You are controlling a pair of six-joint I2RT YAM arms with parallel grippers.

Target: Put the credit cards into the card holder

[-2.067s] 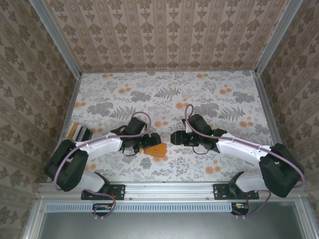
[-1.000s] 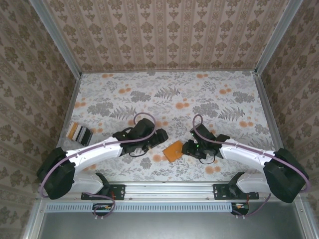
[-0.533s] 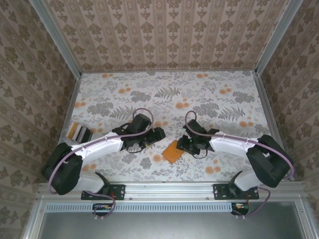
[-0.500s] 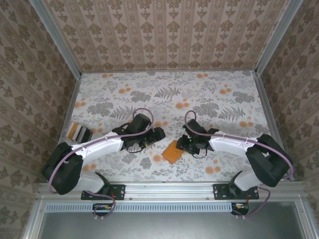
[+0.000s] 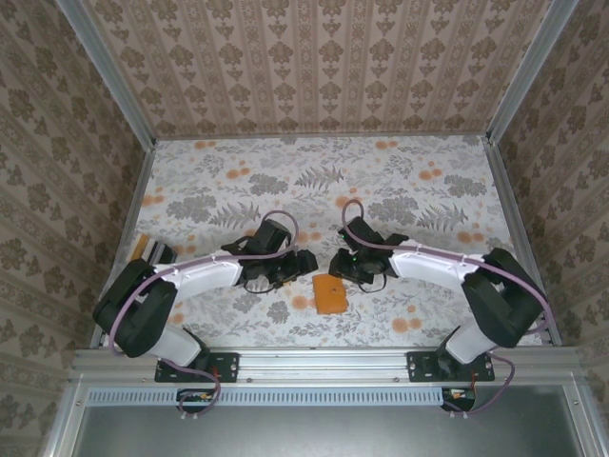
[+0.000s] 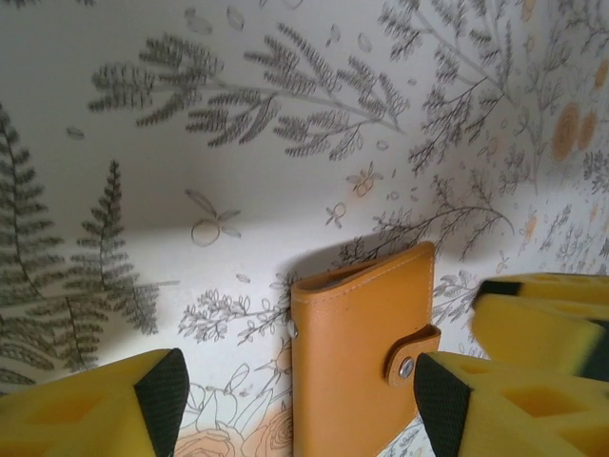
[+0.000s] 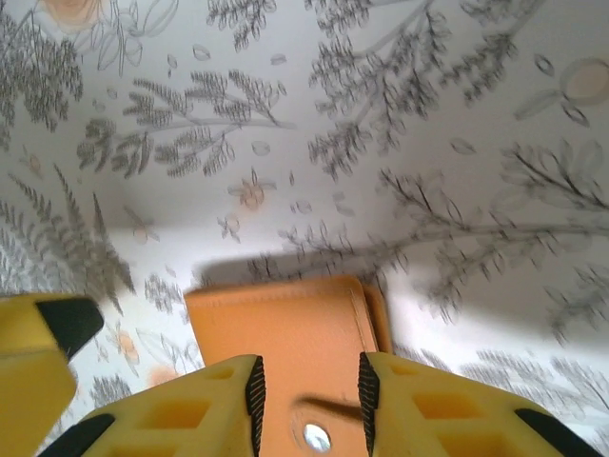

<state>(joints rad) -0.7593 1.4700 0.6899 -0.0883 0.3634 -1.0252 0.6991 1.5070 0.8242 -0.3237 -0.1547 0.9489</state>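
While the card holder lay shut on the table: I judged the step in hand to be getting it open, since no card had yet been brought over to it.
where the holder was: front middle of the flowered table, lying flat between the two arms' tips. It was a small orange wallet with its snap strap fastened across one edge.
left gripper: its yellow fingers stood wide apart, one on either side of the holder's near end, gripping nothing.
right gripper: its fingers were only narrowly parted, directly over the strap and its metal snap. I could not tell whether they nipped the strap or merely hung above it.
credit cards: a small stack at the table's left edge, well apart from the holder and partly hidden behind the left arm.
next move, as I judged it: one gripper would need to pin the holder flat while the other caught the strap and pulled the snap free. Then the cover could be folded back to bare the pockets.
risk, as I judged it: the light holder could slide or lift off the table instead of unsnapping.
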